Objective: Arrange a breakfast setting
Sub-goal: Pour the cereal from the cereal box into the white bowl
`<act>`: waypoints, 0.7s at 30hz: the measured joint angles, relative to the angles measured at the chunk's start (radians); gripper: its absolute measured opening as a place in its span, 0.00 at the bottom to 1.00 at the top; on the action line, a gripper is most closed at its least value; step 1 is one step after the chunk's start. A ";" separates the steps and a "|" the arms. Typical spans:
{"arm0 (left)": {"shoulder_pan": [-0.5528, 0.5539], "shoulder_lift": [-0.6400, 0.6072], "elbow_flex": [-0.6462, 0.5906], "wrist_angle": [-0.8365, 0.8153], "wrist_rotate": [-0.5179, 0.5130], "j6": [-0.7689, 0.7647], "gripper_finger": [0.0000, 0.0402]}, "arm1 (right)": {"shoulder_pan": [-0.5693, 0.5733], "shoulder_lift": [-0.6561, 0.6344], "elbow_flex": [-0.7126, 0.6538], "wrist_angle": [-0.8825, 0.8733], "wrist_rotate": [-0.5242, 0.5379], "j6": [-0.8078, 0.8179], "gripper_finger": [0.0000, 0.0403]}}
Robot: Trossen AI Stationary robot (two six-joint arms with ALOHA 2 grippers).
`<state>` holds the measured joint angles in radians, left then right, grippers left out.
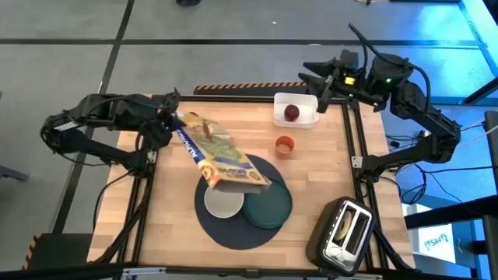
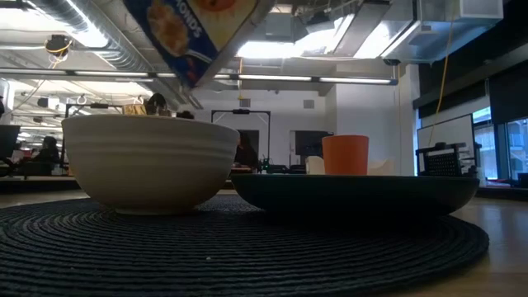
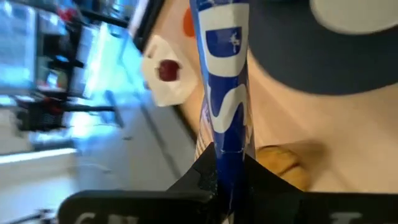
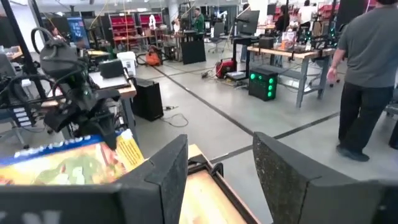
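Note:
My left gripper (image 1: 170, 124) is shut on a blue and yellow cereal box (image 1: 226, 159), which slants out over the white bowl (image 1: 223, 204). The bowl and the dark green plate (image 1: 268, 206) sit on the round dark grey mat (image 1: 233, 233). The box's lower corner (image 2: 198, 49) hangs above the bowl (image 2: 148, 161). A bagel (image 3: 280, 165) lies on the table under the box. The red apple (image 1: 291, 113) lies in the white tub (image 1: 305, 117). The orange cup (image 1: 285, 145) stands on the table. My right gripper (image 1: 311, 78) is open and empty over the far edge. No loose cereal shows. My left gripper pinches the cereal box at its end toward the table's left (image 3: 227, 168), one finger (image 3: 199, 177) on each broad face, the narrow blue side showing between them. The fingers come slanting down from the table's left. The box is lifted clear, slanting down toward the bowl.
The black-and-silver toaster (image 1: 346, 229) stands at the near right corner. In the low view the plate (image 2: 355, 194) and the cup (image 2: 345, 154) stand right of the bowl. A person (image 4: 367, 74) stands in the room beyond the table.

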<state>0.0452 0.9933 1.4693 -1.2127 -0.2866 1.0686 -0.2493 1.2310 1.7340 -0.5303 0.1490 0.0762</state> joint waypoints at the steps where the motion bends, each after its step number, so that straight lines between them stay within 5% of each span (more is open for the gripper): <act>1: 0.000 0.008 0.000 0.017 0.000 0.036 0.01 | 0.000 0.001 0.000 0.000 0.000 0.004 0.43; 11: 0.000 0.083 0.000 0.040 -0.002 0.305 0.01 | 0.025 0.043 0.001 -0.137 0.019 0.122 0.43; 15: 0.023 0.095 0.000 0.039 0.000 0.383 0.01 | 0.109 0.117 -0.060 -0.243 -0.059 0.222 0.42; 21: 0.065 0.098 0.000 0.039 0.017 0.462 0.01 | 0.268 0.245 -0.175 -0.159 -0.141 0.305 0.35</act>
<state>0.1099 1.0911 1.4689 -1.1741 -0.2695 1.5309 0.0183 1.4760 1.5594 -0.6888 0.0082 0.3813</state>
